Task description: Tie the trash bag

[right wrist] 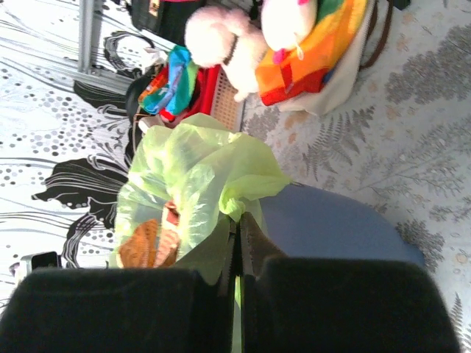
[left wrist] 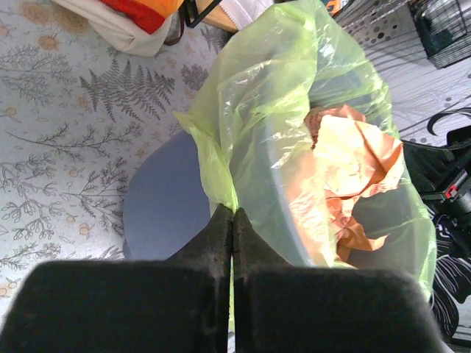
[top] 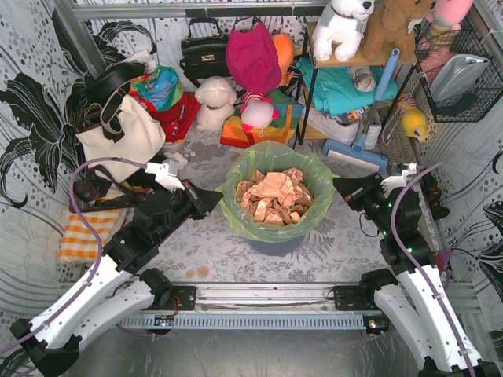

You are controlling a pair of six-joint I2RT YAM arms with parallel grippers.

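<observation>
One left gripper (left wrist: 232,216) and one right gripper (right wrist: 238,222) pinch one trash bag (top: 313,174).

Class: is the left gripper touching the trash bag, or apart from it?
Touching. In the left wrist view the left gripper is shut on the rim of the trash bag, with green film showing in the slit between its fingers.

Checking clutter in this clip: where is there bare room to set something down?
Bare: the patterned tabletop between the bin and the near rail. Crowded: the back and left, with the tote, handbag and plush toys; the trash bag fills the middle.
</observation>
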